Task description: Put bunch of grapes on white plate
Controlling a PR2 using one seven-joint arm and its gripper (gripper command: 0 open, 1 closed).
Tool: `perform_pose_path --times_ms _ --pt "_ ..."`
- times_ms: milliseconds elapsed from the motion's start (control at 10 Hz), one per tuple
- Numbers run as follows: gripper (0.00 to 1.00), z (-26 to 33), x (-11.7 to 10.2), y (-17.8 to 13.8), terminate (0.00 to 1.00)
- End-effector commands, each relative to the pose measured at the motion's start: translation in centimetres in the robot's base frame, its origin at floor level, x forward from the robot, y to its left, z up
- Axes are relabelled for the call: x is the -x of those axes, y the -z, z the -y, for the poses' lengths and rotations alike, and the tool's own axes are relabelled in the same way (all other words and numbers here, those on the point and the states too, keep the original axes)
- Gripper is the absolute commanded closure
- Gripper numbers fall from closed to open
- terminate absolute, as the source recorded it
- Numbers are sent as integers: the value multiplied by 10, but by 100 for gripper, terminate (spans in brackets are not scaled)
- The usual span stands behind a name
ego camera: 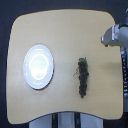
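Observation:
A bunch of grapes (83,77) lies on the wooden table, a narrow dark purple cluster with its green leaf and stem at the far end. The round white plate (38,66) sits toward the exterior view's left, bare, well apart from the grapes. My gripper (105,39) enters at the upper right edge of the exterior view, above and to the right of the grapes and clear of them. It is blurred and partly cut off, so its jaws cannot be made out. Nothing shows between its fingers.
The light wooden table (65,35) has rounded corners, and its right edge runs close beneath my arm. Dark floor surrounds it. A white base with black straps (65,121) shows below the table's near edge.

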Motion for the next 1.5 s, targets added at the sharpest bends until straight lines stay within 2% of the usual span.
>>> perform_pose_path --times_ms 0,500,900,1400 --pt "0 0 0 0 0" --pt "0 -32 23 25 0" --pt "0 -103 54 54 0" --pt "0 -148 49 89 0"
